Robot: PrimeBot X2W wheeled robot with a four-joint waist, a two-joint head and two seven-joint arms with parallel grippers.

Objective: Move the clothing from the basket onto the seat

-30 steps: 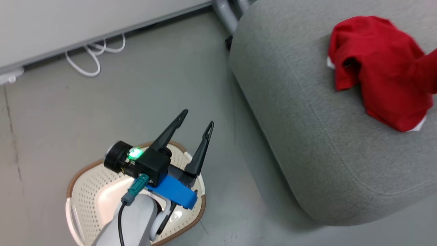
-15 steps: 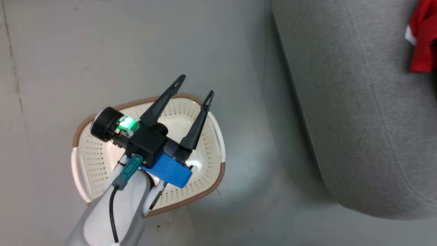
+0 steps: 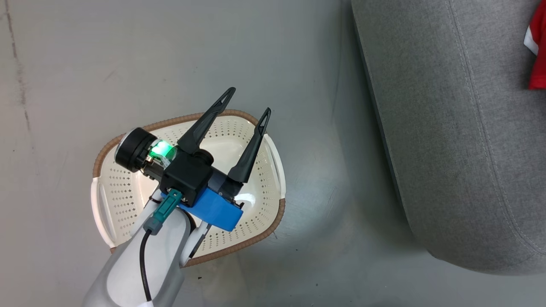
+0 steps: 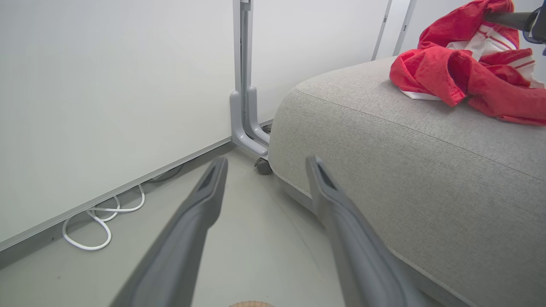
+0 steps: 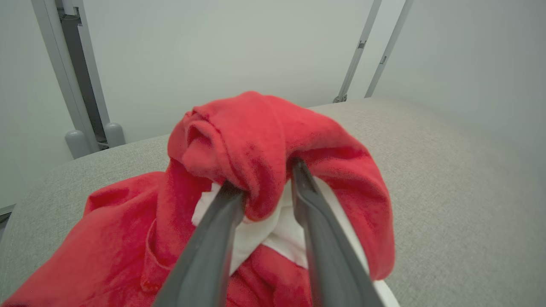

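Note:
The cream basket (image 3: 123,192) with its brown rim stands on the floor, its inside bare. My left gripper (image 3: 251,99) hangs open above it, nothing between its fingers (image 4: 204,200). The grey seat (image 3: 448,128) rises to the right. On it lies the red clothing (image 4: 460,72) with white stripes, a sliver of which shows at the head view's right edge (image 3: 538,47). My right gripper (image 5: 264,175) stands over the seat (image 5: 448,170) with its jaws parted, and a fold of red clothing (image 5: 256,136) with white lining drapes over and between the fingertips.
A white wall runs behind the seat, with a grey post base (image 4: 247,128) at its foot and a looped white cable (image 4: 102,217) on the floor. Grey floor (image 3: 298,51) lies between basket and seat.
The head camera has swung, so the whole basket now shows and the clothing sits at the right edge. My left gripper stays open above the basket.

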